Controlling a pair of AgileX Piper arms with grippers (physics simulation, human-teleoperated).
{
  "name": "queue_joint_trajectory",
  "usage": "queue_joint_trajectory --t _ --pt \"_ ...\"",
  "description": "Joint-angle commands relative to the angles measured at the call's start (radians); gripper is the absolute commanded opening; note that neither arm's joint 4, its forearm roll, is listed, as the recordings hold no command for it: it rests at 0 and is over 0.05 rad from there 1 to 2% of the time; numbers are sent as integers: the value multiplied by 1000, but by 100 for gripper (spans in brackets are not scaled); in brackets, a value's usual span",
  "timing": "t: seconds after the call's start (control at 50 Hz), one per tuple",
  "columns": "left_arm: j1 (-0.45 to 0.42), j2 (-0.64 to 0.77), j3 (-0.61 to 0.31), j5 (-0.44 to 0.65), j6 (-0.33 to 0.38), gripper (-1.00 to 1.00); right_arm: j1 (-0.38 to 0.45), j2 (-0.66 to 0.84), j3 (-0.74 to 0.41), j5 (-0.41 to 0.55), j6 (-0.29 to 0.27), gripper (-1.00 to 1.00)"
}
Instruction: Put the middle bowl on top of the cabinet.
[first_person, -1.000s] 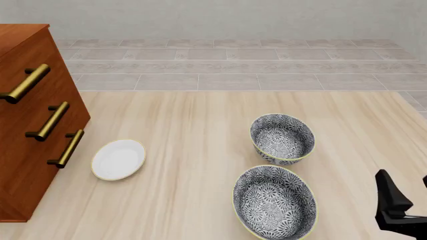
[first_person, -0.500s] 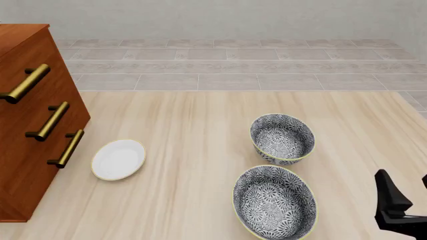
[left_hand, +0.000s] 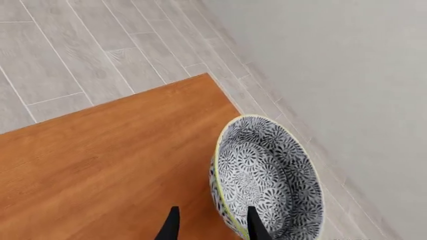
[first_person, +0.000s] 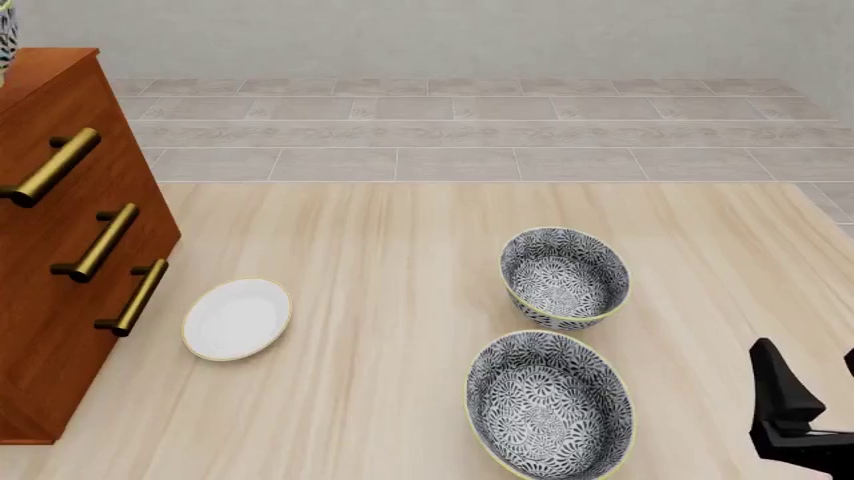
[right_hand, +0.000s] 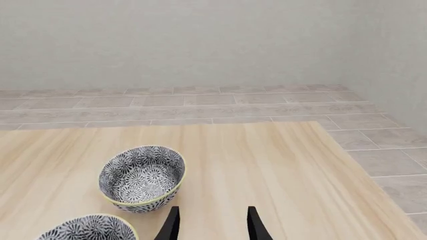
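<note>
Bowl (left_hand: 267, 180) placement is the step in hand: the left gripper (left_hand: 209, 225) has let go of the middle bowl on the cabinet (left_hand: 113, 165) top, jaws open wide around the near wall, one finger inside and one outside. The bowl is tilting and sitting close to the far edge, so it probably wants levelling and shifting inward over the wood. In the front view only a sliver of it is showing above the cabinet (first_person: 67, 250). On the tabletop (first_person: 387, 250) two more bowls (first_person: 565, 277) (first_person: 550, 404) and a white plate (first_person: 236, 318) are lying well apart from the cabinet, blocking nothing. The right gripper (right_hand: 209, 225) is hanging idle, jaws apart.
</note>
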Motion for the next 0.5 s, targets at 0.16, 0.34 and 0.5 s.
queue_joint_trajectory --t 0.16,0.34,0.5 --pt "-42 -81 20 11 -15 100 -1 -2 0 -3 -2 100" --pt "-60 -115 31 14 -20 100 -2 -16 0 9 -1 100" --pt "-75 -143 38 19 -25 100 -2 -29 0 22 -1 100"
